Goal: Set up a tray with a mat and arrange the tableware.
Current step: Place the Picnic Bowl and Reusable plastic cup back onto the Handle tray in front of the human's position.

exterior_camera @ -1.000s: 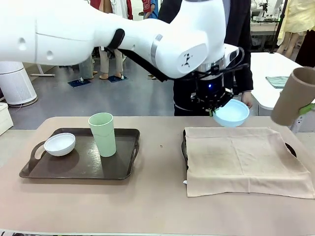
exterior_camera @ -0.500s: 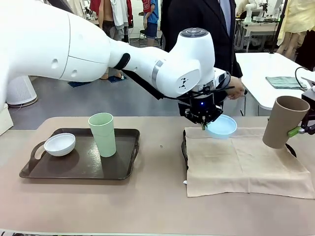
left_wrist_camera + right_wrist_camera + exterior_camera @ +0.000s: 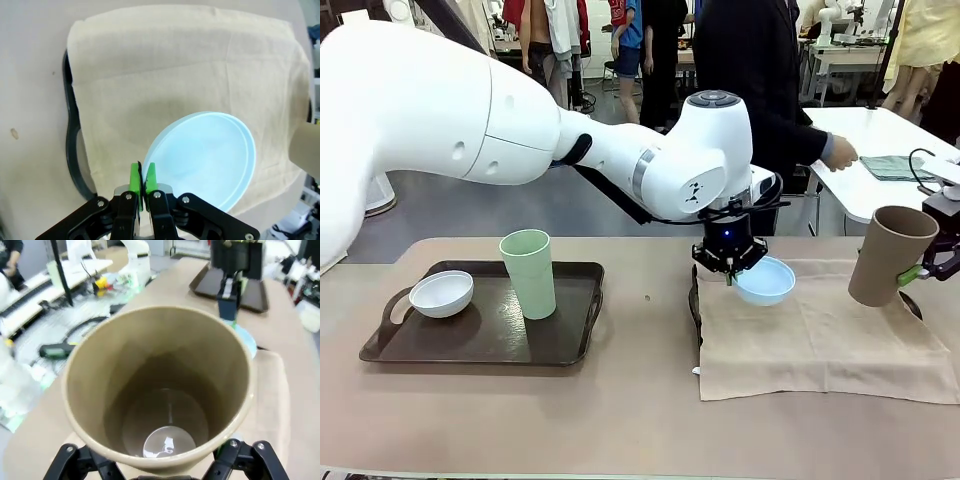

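Centre frame: your left claw (image 3: 730, 276), clamped on the light blue bowl (image 3: 767, 282), hangs above the mat (image 3: 820, 335); right claw (image 3: 923, 270) grips the tan cup (image 3: 886, 255).

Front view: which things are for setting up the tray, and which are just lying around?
For the job: light blue bowl, tan cup, white bowl, green cup, mat, tray under the mat, left-hand tray.
Just lying about: folded greenish cloth on the white table behind.
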Tool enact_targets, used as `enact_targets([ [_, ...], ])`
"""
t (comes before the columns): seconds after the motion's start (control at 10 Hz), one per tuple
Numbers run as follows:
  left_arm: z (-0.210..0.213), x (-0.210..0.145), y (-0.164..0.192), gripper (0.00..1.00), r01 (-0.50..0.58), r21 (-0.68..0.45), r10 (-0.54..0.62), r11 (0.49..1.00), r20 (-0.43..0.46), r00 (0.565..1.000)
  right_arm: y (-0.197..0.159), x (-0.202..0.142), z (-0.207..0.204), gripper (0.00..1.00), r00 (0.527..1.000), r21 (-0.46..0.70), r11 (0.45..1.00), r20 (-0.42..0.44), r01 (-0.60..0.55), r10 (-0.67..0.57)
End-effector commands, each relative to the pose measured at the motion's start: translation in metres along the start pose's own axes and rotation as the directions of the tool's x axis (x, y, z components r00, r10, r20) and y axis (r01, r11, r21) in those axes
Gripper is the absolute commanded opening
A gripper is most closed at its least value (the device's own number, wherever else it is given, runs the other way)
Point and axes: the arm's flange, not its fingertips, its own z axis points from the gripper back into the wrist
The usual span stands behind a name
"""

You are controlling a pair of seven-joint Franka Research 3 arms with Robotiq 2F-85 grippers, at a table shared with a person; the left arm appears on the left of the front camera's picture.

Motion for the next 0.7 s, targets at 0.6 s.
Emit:
enact_targets([
  [0.6,-0.032,0.015,0.016,0.04,0.052,-0.021,-0.053,0.998,-0.032,0.998,-0.016,-0.043,0.0,0.84,0.999,-0.003,1.0,-0.02,-0.03,0.03],
])
